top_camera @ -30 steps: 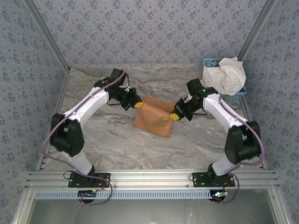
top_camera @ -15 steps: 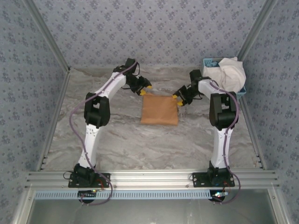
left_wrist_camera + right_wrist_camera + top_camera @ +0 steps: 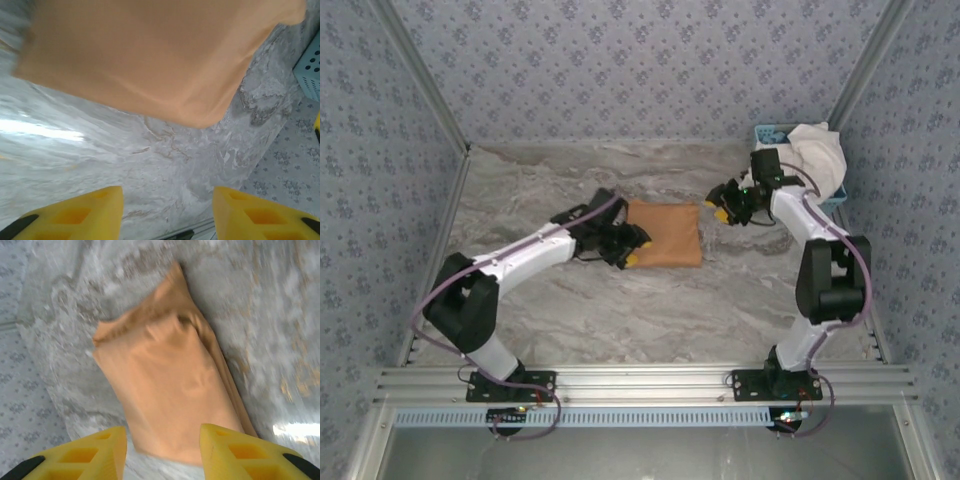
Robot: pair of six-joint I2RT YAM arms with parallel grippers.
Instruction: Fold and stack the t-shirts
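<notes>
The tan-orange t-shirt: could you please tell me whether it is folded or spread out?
Folded: the tan-orange t-shirt lies as a compact rectangle with no sleeves showing, and the right wrist view shows stacked layers at its edge.

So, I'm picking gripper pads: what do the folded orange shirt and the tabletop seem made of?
The folded orange shirt: soft matte cloth, probably cotton knit; it creases softly. The tabletop: hard, marble-patterned, slightly glossy, perhaps laminate; glare shows in the left wrist view.

Laboratory robot cell. A marble-patterned tabletop (image 3: pixel 580 310) is enclosed by floral-papered panels (image 3: pixel 640 70) in aluminium framing (image 3: pixel 427 85). The cabled left arm (image 3: pixel 525 252) and right arm (image 3: pixel 800 215) are bolted to a rail (image 3: pixel 640 380) at its near edge.
</notes>
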